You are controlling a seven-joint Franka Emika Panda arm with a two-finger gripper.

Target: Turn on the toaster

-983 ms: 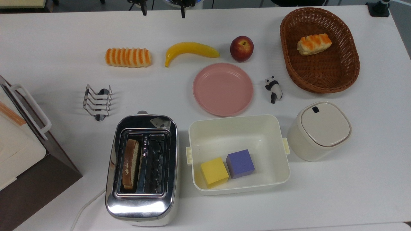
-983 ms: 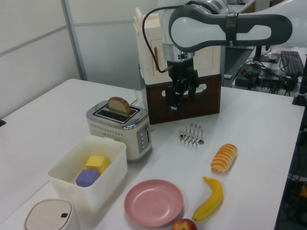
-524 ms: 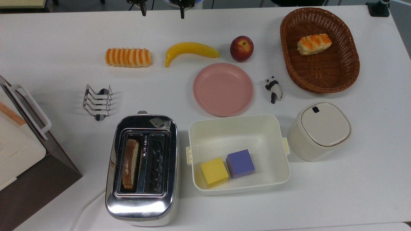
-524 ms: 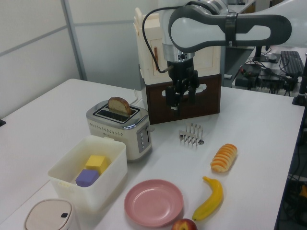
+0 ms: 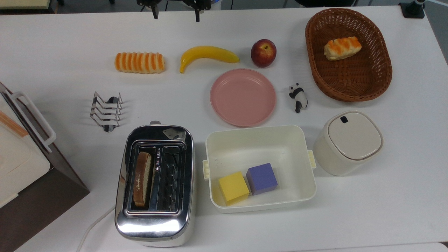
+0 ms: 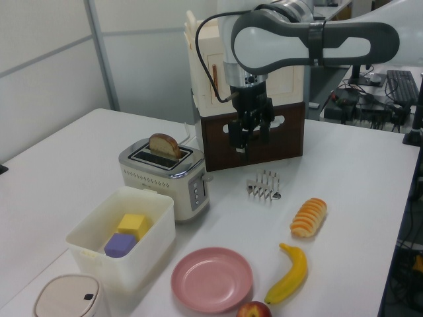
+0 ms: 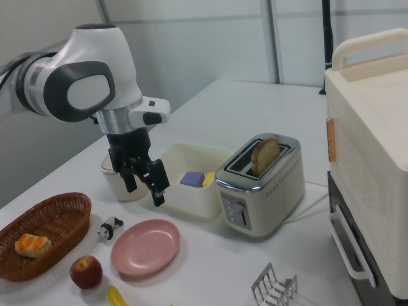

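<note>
The chrome two-slot toaster (image 5: 154,182) stands near the table's front edge in the top view, also seen as the toaster (image 6: 165,173) and the toaster (image 7: 260,185). A slice of bread (image 5: 141,178) sticks up from one slot. A small lever (image 5: 155,123) juts from the toaster's far end. My gripper (image 6: 249,140) hangs open and empty well above the table, past the lever end of the toaster and over the wire rack side. Its fingertips show at the top view's upper edge, gripper (image 5: 175,13). In the right view the gripper (image 7: 145,187) hangs to the left of the toaster.
Around the toaster are a wire toast rack (image 5: 106,111), a pink plate (image 5: 243,97), a white bin (image 5: 217,140) with two cubes and a lidded canister (image 5: 348,141). Further back lie a striped bread roll (image 5: 139,62), banana (image 5: 207,55), apple (image 5: 263,53), panda figure (image 5: 298,97) and wicker basket (image 5: 378,75). A white-and-brown appliance (image 5: 21,164) stands at the top view's left.
The gripper has shifted only very slightly at the top view's upper edge. Nothing on the table has moved.
</note>
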